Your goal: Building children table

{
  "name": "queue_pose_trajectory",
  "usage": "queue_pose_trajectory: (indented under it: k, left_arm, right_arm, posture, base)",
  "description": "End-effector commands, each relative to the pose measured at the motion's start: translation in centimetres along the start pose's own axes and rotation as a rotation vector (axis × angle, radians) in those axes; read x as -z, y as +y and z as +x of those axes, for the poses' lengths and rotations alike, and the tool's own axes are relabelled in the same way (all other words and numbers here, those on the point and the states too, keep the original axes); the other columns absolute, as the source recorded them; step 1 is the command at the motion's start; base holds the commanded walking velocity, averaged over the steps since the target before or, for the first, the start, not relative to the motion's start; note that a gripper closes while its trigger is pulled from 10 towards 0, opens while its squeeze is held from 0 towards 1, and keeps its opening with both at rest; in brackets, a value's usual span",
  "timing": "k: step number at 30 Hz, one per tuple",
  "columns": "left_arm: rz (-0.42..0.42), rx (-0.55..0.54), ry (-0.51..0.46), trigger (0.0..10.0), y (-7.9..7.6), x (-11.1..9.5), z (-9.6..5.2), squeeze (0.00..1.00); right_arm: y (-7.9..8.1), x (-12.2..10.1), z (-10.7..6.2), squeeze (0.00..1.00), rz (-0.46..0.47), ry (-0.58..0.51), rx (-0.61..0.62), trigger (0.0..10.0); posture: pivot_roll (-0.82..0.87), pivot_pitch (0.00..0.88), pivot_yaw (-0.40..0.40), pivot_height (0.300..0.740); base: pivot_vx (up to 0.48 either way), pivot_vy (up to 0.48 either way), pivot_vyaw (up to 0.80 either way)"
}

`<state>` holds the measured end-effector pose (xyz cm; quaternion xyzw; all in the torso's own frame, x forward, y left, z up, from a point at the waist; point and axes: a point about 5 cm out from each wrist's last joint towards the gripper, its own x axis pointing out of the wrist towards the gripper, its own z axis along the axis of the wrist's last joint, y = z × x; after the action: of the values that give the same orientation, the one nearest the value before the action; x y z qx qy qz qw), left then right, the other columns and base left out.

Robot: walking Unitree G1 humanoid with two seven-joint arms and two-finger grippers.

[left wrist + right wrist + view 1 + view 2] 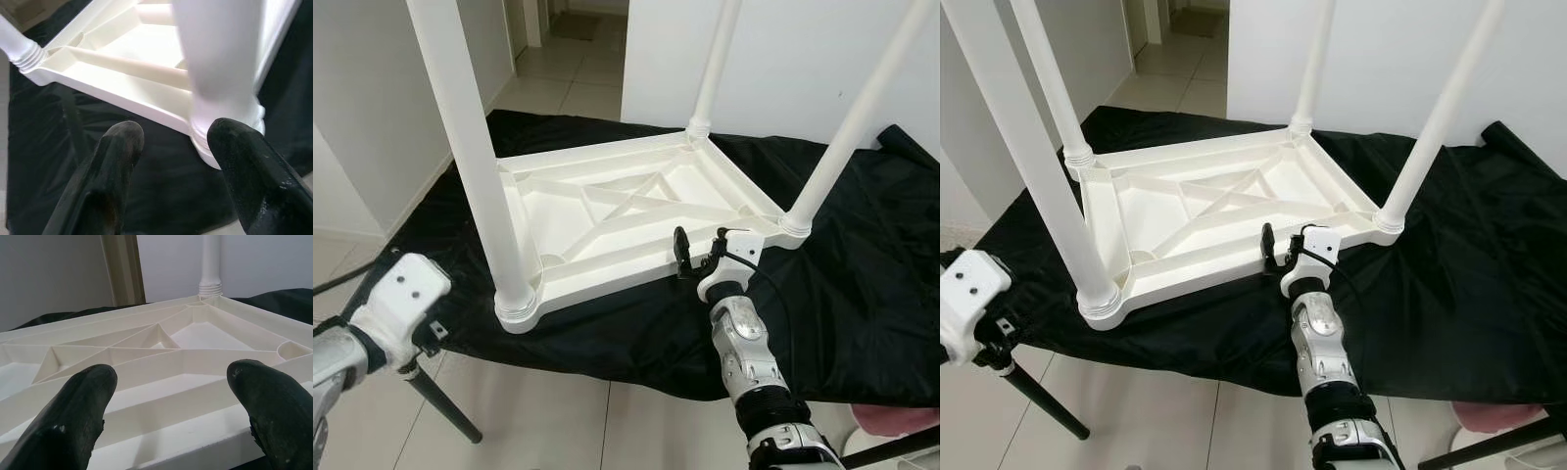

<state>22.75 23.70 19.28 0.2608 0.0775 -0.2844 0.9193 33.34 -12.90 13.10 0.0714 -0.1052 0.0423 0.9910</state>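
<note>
Right jaws (697, 257) open at tabletop (636, 211) front rim; left jaws (178, 147) open beside leg (470, 157). Nudge could slide table off cloth (862, 255) on bench.

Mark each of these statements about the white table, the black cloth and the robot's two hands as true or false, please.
1. The white table lies upside down with its legs pointing up. True.
2. Only two legs are screwed in. False: four legs stand in the four corners, as the right eye view shows.
3. The right hand is at the near edge of the table, its fingers open. True.
4. The table rests on a bare wooden floor. False: it rests on a black cloth spread over a raised surface.
5. The left hand is shut around a leg. False: it is open, near the base of the near left leg.
</note>
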Motion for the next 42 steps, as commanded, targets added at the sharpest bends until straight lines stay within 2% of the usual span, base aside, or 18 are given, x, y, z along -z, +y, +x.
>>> queue_pose_trajectory:
  k: [1, 7, 8, 16, 17, 23, 24, 27, 30, 33, 34, 35, 36, 37, 42]
  left_arm:
    - [0.004, -0.283, -0.013, 10.0, 1.7, 0.0, -0.1, 0.0]
    - [-0.074, -0.389, -0.052, 10.0, 2.4, 0.1, 0.5, 0.0]
    - [-0.113, -0.419, -0.073, 10.0, 2.5, 0.2, 0.9, 0.0]
    - [-0.204, -0.536, -0.135, 10.0, 2.3, 0.7, 2.4, 0.0]
    - [-0.251, -0.543, -0.156, 10.0, 2.0, 0.8, 2.6, 0.0]
    - [-0.312, -0.541, -0.155, 10.0, 0.8, 1.9, 3.0, 0.0]
    - [-0.333, -0.544, -0.156, 10.0, 0.0, 2.4, 3.3, 0.0]
    - [-0.343, -0.542, -0.156, 10.0, -0.4, 2.5, 3.4, 0.0]
    - [-0.378, -0.499, -0.179, 10.0, -1.9, 2.6, 4.2, 0.0]
    - [-0.378, -0.499, -0.179, 10.0, -1.9, 2.6, 4.2, 0.0]
    - [-0.402, -0.478, -0.192, 10.0, -2.5, 2.6, 4.6, 0.0]
    - [-0.402, -0.478, -0.192, 10.0, -2.5, 2.6, 4.6, 0.0]
    - [-0.441, -0.454, -0.218, 10.0, -3.8, 2.3, 5.9, 0.0]
    - [-0.456, -0.442, -0.233, 10.0, -4.2, 2.0, 6.4, 0.0]
    - [-0.466, -0.429, -0.271, 10.0, -4.3, 1.3, 7.3, 0.0]
  right_arm:
    - [-0.3, 0.5, -0.3, 0.0, 0.009, 0.012, 0.02, 10.0]
    - [-0.4, 0.5, -0.4, 0.0, 0.007, 0.014, 0.027, 10.0]
    - [-0.4, 0.5, -0.4, 0.0, 0.008, 0.014, 0.029, 10.0]
    - [-0.5, 0.3, -0.1, 0.0, 0.006, 0.007, 0.037, 10.0]
    - [-0.6, 0.3, -0.2, 0.0, 0.004, 0.006, 0.04, 10.0]
    - [-1.0, 0.3, -0.3, 0.0, -0.002, 0.007, 0.049, 10.0]
    - [-0.9, 0.4, -0.4, 0.0, -0.004, 0.011, 0.048, 10.0]
    - [-0.9, 0.5, -0.5, 0.0, -0.005, 0.012, 0.047, 10.0]
    - [-0.8, 0.6, -0.5, 0.0, -0.003, 0.015, 0.049, 10.0]
    - [-0.8, 0.6, -0.5, 0.0, -0.003, 0.015, 0.049, 10.0]
    - [-0.8, 0.6, -0.5, 0.0, -0.003, 0.017, 0.05, 10.0]
    - [-0.8, 0.6, -0.5, 0.0, -0.003, 0.017, 0.05, 10.0]
    - [-0.8, 0.7, -0.6, 0.0, -0.009, 0.02, 0.055, 10.0]
    - [-0.9, 0.7, -0.6, 0.0, -0.013, 0.02, 0.06, 10.0]
    - [-1.4, 0.7, -0.9, 0.0, -0.029, 0.02, 0.09, 10.0]
  posture:
    - [0.15, 0.052, -0.024, 0.74]
    - [0.15, 0.052, -0.022, 0.74]
    - [0.14, 0.051, -0.022, 0.74]
    - [0.13, 0.049, -0.021, 0.74]
    - [0.12, 0.052, -0.02, 0.74]
    - [0.12, 0.059, -0.02, 0.74]
    - [0.12, 0.06, -0.021, 0.74]
    - [0.12, 0.06, -0.021, 0.74]
    - [0.12, 0.062, -0.021, 0.74]
    - [0.12, 0.062, -0.021, 0.74]
    - [0.11, 0.062, -0.021, 0.74]
    - [0.11, 0.062, -0.021, 0.74]
    - [0.1, 0.057, -0.019, 0.74]
    - [0.09, 0.054, -0.018, 0.74]
    - [0.07, 0.053, -0.016, 0.74]
  base:
    - [0.0, 0.0, 0.0]
    - [0.0, 0.0, 0.0]
    - [0.0, 0.0, 0.0]
    - [0.0, 0.0, 0.0]
    - [0.0, 0.0, 0.0]
    - [0.0, 0.0, 0.0]
    - [0.0, 0.0, 0.0]
    - [0.0, 0.0, 0.0]
    - [0.0, 0.0, 0.0]
    - [0.0, 0.0, 0.0]
    - [0.0, 0.0, 0.0]
    - [0.0, 0.0, 0.0]
    - [0.0, 0.0, 0.0]
    - [0.0, 0.0, 0.0]
    - [0.0, 0.0, 0.0]
